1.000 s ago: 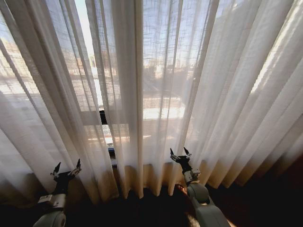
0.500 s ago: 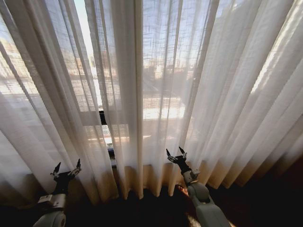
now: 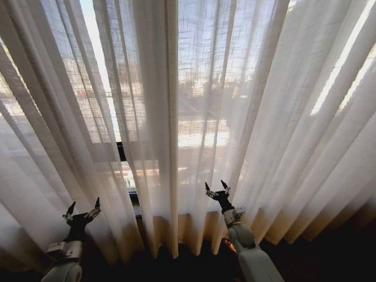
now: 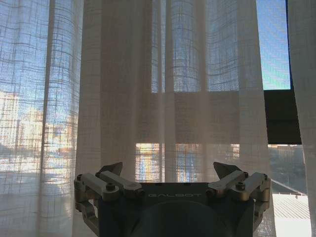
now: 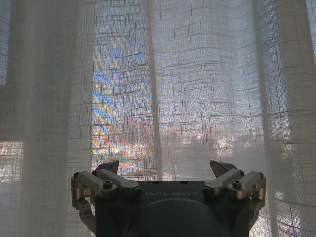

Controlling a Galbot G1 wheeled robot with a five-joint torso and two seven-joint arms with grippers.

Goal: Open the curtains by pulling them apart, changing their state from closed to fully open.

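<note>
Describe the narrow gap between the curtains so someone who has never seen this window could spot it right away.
Sheer white pleated curtains cover the whole window. Left of centre, above the left gripper and well left of the right gripper, a thin slit runs between two panels. It alone shows bare sky and a dark window bar, with no fabric weave over it.

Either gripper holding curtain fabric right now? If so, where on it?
Nothing held. Left gripper and right gripper are both open, low in front of the curtains, with no fabric between the fingers.
</note>
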